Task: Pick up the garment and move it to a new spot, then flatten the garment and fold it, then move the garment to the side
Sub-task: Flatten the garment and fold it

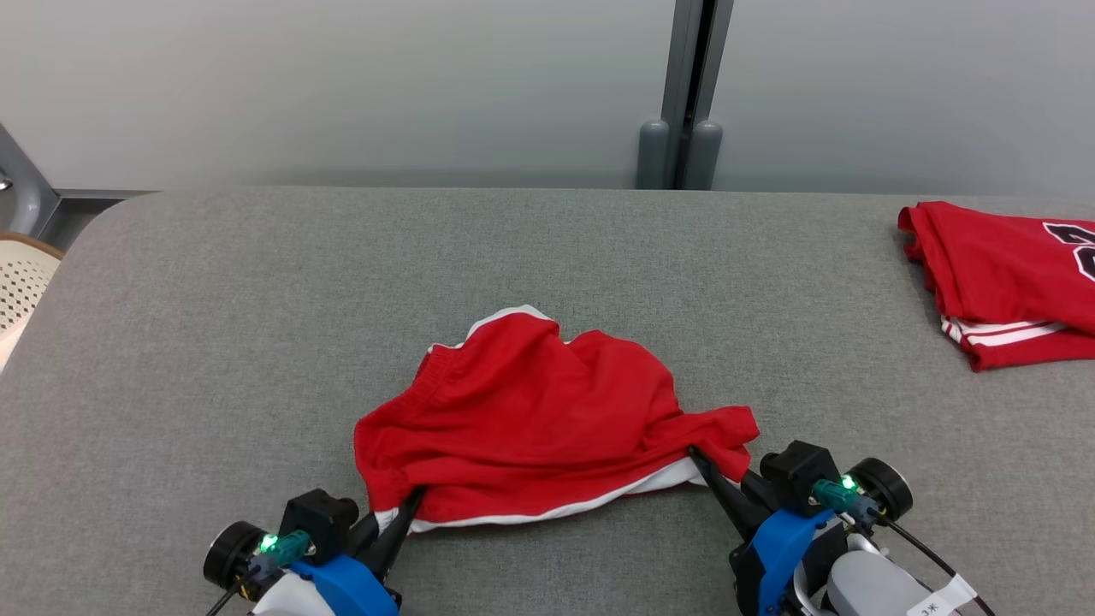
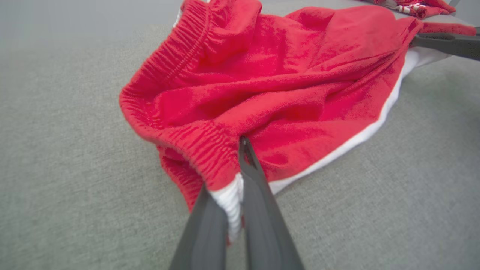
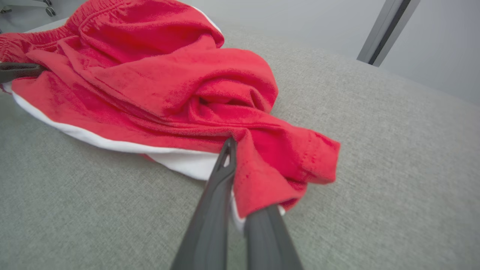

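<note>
The garment point(image 1: 530, 419) is a pair of red shorts with white trim, lying crumpled on the grey table point(image 1: 257, 342) near its front edge. My left gripper point(image 1: 411, 499) is shut on the garment's near left corner, at the elastic waistband point(image 2: 210, 150). My right gripper point(image 1: 697, 456) is shut on the garment's near right corner, where red cloth point(image 3: 277, 165) drapes over one finger. In the left wrist view the cloth is pinched between my fingers point(image 2: 258, 195). The right wrist view shows the garment point(image 3: 150, 75) spreading away to the upper left.
A second red garment point(image 1: 1009, 282) with white stripes and a dark number lies folded at the table's far right. A pale perforated chair point(image 1: 21, 278) stands off the table's left edge. A grey wall with a vertical post point(image 1: 689, 94) runs behind.
</note>
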